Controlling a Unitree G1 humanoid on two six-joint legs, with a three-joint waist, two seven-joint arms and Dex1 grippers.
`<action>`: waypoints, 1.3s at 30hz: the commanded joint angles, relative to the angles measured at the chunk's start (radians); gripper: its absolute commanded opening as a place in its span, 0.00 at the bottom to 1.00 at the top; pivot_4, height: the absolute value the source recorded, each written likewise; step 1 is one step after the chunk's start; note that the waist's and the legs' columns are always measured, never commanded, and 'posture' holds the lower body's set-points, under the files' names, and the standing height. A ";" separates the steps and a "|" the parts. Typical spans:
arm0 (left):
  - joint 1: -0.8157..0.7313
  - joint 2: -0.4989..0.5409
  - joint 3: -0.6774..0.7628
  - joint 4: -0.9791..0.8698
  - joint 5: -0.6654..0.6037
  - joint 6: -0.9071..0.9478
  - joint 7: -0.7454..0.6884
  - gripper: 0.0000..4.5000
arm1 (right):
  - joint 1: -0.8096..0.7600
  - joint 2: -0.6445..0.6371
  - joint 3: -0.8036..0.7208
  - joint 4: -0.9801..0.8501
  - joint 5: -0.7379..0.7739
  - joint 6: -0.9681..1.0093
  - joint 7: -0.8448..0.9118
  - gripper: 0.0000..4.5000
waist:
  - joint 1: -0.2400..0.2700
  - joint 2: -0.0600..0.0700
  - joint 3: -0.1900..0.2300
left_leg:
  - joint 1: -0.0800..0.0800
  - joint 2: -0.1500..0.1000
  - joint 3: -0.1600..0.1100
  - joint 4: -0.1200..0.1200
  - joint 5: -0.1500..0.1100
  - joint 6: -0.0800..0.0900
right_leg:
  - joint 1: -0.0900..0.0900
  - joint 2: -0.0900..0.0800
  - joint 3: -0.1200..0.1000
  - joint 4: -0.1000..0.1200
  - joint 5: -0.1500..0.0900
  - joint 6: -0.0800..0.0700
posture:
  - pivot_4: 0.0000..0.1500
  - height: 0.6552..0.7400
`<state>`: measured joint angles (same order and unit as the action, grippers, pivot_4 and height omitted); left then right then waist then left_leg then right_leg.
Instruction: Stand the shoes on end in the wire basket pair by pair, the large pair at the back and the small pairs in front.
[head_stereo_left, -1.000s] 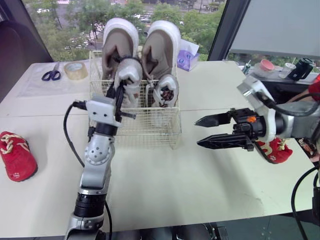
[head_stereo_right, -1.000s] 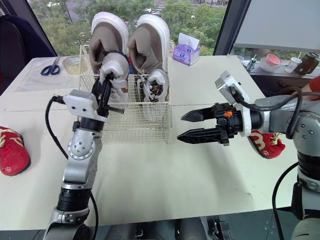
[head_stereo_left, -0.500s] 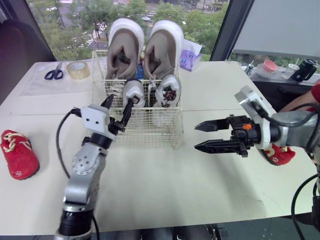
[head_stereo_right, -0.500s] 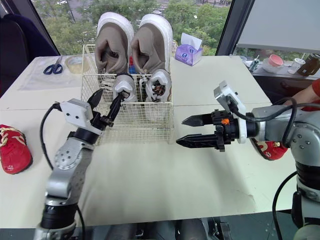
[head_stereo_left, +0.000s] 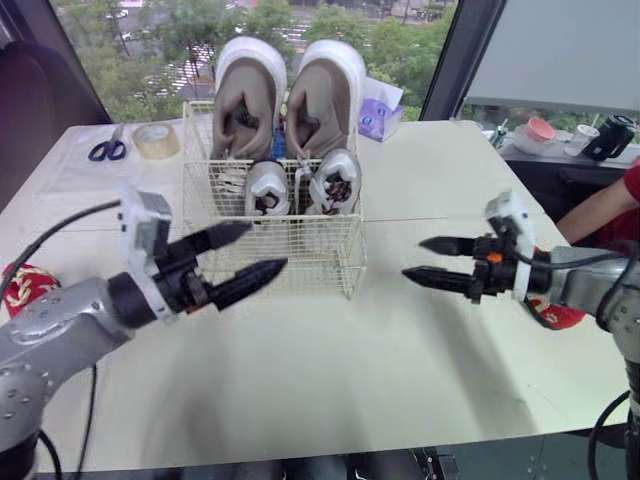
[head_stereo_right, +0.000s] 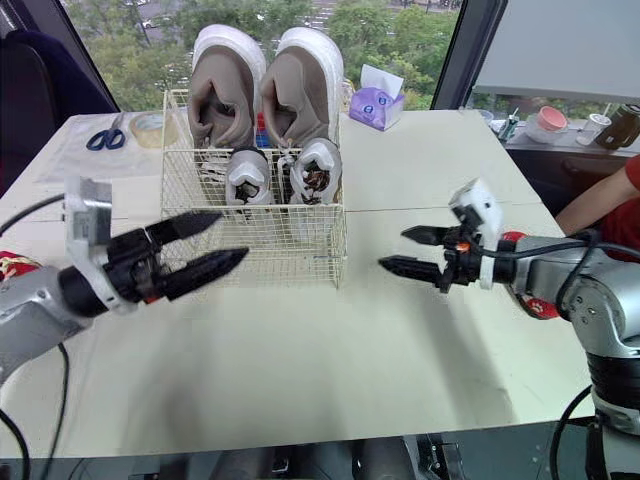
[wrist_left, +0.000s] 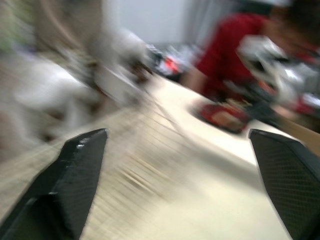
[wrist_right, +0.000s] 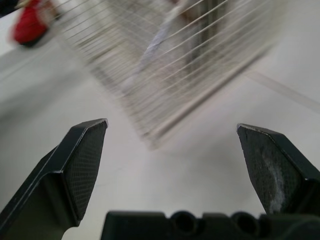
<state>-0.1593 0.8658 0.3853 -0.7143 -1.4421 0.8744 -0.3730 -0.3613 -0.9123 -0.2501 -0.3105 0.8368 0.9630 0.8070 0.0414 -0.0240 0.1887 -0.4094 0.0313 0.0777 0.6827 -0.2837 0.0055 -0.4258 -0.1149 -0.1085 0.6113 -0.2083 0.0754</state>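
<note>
The wire basket stands mid-table. Two large taupe shoes stand on end at its back, and two small white-grey shoes stand in front of them. My left gripper is open and holds nothing, just in front of the basket's left side. To the right of the basket my right gripper is open and holds nothing too, pointing toward it. One small red shoe lies at the table's left edge behind my left arm. Another red shoe lies at the right, behind my right arm.
Scissors and a tape roll lie at the back left. A purple tissue box sits behind the basket. A person's red sleeve shows at the far right, near cups on a side surface.
My left gripper let go of the small white shoe, opened wide and drew back from the basket toward the front left. The shoe stays standing in the basket. The right gripper shifted slightly right.
</note>
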 joint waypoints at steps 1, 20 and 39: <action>-0.033 0.001 -0.117 -0.067 -0.062 0.011 0.015 0.99 | 0.118 0.016 -0.160 -0.067 -0.034 -0.041 -0.080 1.00 | 0.008 0.001 0.000 | 0.000 0.000 0.000 0.000 0.000 0.000 | 0.000 0.000 0.000 0.000 0.000 0.000 | 1.00 1.00; -0.026 -0.027 -0.410 -0.096 -0.030 0.019 -0.119 0.99 | 0.533 0.214 -0.590 -0.275 -0.207 -0.098 -0.423 1.00 | -0.005 0.014 -0.004 | 0.000 0.000 0.000 -0.001 0.000 -0.001 | 0.000 0.001 0.004 -0.003 -0.002 0.001 | 1.00 1.00; 0.081 0.003 -0.377 -0.165 -0.011 0.000 -0.029 0.99 | 0.555 0.121 -0.453 0.126 -0.294 -0.265 -0.167 1.00 | -0.004 0.016 -0.005 | 0.001 0.001 0.001 -0.002 -0.001 0.001 | 0.000 0.002 0.005 -0.005 -0.002 0.001 | 1.00 1.00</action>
<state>-0.0828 0.8621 -0.0154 -0.8499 -1.4316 0.8921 -0.4095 0.2027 -0.7820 -0.7046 -0.1914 0.5427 0.7177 0.6199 0.0377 -0.0077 0.1840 -0.4085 0.0319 0.0784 0.6810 -0.2844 0.0063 -0.4261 -0.1129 -0.1033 0.6059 -0.2106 0.0764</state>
